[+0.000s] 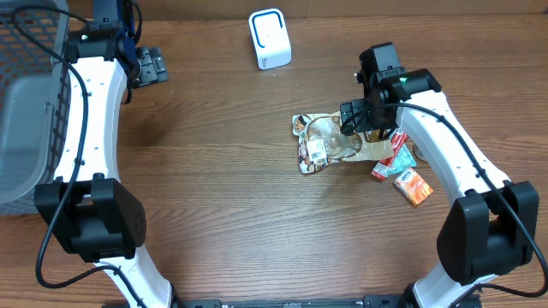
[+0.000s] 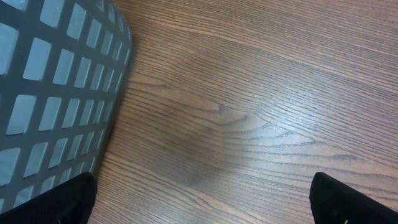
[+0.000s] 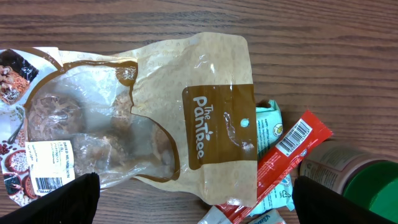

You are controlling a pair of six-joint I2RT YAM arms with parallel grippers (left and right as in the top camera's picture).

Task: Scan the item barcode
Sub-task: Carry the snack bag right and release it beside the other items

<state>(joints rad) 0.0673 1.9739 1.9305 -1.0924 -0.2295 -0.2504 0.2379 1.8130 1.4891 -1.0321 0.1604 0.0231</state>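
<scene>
Two grippers, left gripper (image 1: 149, 64) and right gripper (image 3: 198, 202), gape wide and empty. A snack pouch (image 3: 155, 106) lies flat just under the right gripper, barcode label (image 3: 50, 168) upward. The white scanner (image 1: 270, 38) stands well beyond it. Scanning looks not yet done.

The brown wood-grain tabletop (image 1: 257, 214) carries a grey basket (image 1: 26, 103) at its far left and a white scanner (image 1: 270, 38) at the far middle. To the right a pouch (image 1: 321, 145) lies flat, barcode sticker up. Just beside it cluster a red bar (image 3: 292, 146) overlapping a teal packet (image 3: 268, 127), an orange packet (image 1: 413, 186) and a green-lidded jar (image 3: 348, 174).
</scene>
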